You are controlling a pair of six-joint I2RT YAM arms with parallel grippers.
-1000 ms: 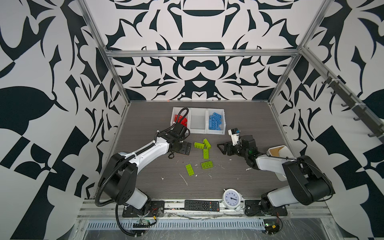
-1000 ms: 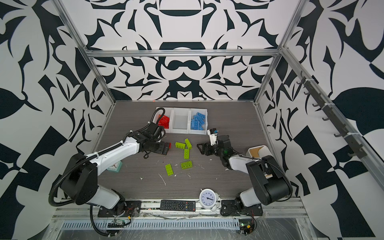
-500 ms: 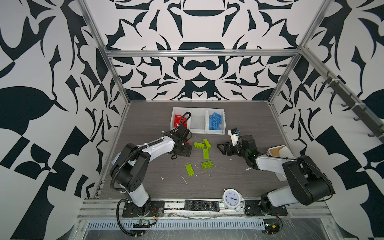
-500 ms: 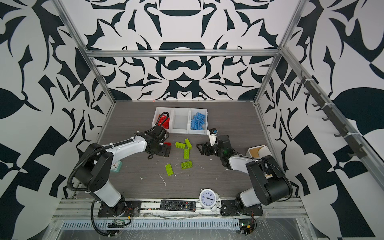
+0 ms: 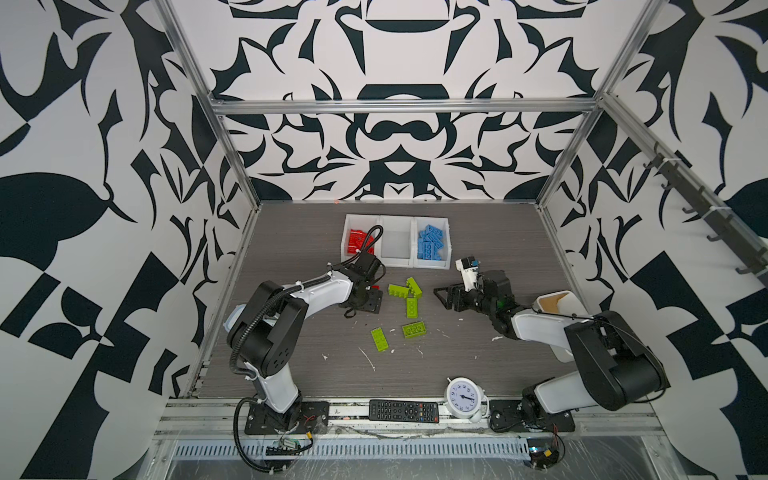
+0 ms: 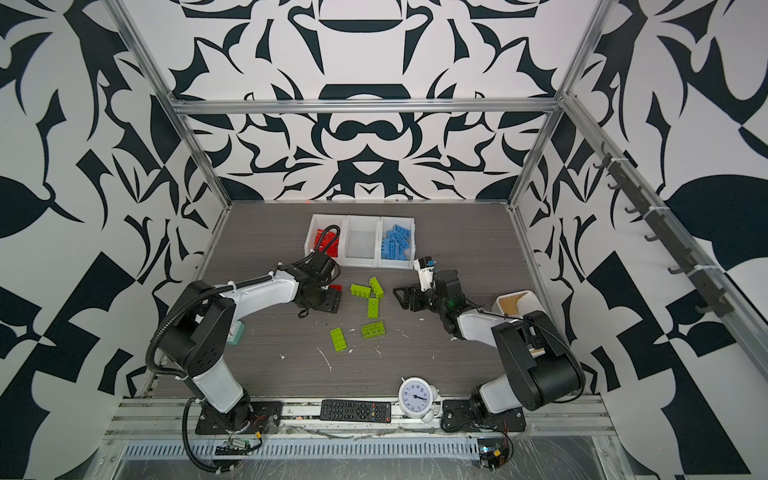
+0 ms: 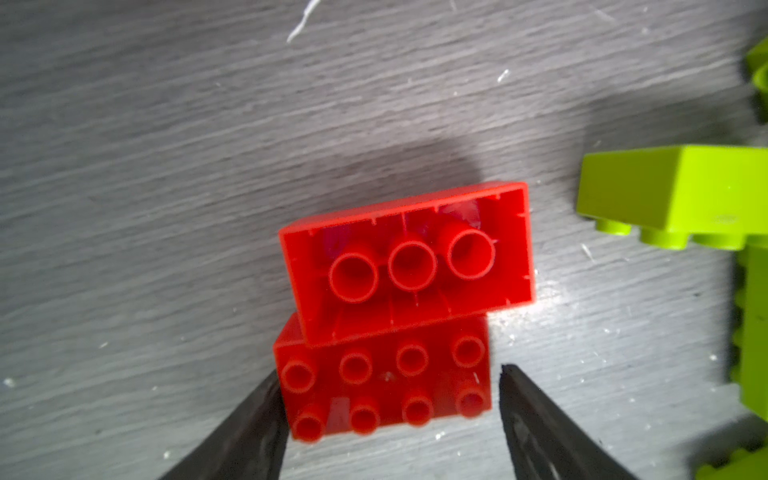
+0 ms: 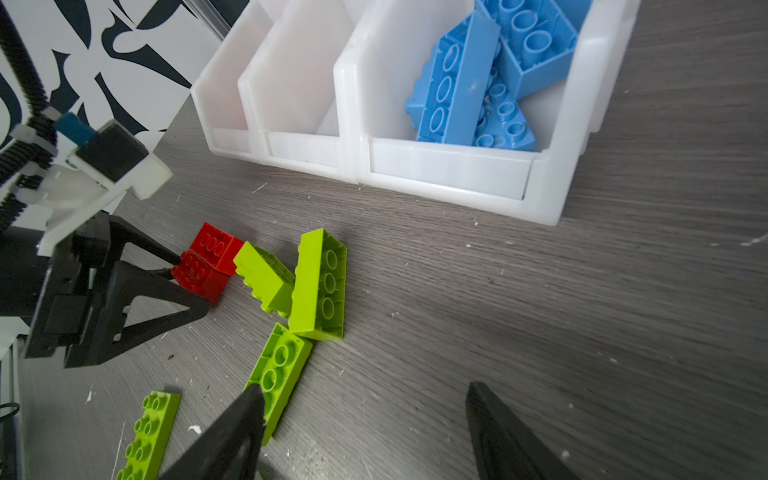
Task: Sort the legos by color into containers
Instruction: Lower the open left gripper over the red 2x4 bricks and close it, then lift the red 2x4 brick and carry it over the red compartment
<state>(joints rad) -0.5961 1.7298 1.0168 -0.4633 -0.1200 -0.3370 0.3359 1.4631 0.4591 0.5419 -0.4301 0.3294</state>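
Top views both showed the left arm (image 5: 316, 291) reaching low over the grey bench (image 5: 291, 232), ending just in front of the 3 white containers (image 5: 397, 261) joined in a row at the back. The leftmost container held red legos (image 5: 358, 245), partly hidden by the arm's cable.

In the left wrist view the left hand (image 7: 388, 371) stood part-way open around a stud-up red brick (image 7: 382, 386) lying on the bench. 1 finger (image 7: 249, 428) touched the brick's end and the other stood just clear of the opposite end, so nothing was clamped. A second red brick (image 7: 407, 266), hollow side up, leaned on the first one's far edge.

Just right of these, 5 lime green bricks (image 5: 412, 307) lay loose on the bench, 3 clustered together and 2 nearer the front. Behind them, the rightmost container held a heap of light blue bricks (image 5: 432, 245).

Farther right, the right hand (image 8: 363, 388) hovered wide open with nothing between its fingers. Both fingertips were to the right of the green bricks (image 8: 280, 370), touching none. A white tub (image 5: 557, 301) sat at the right edge, and a remote (image 5: 404, 410) and clock (image 5: 462, 397) lay along the front rail.
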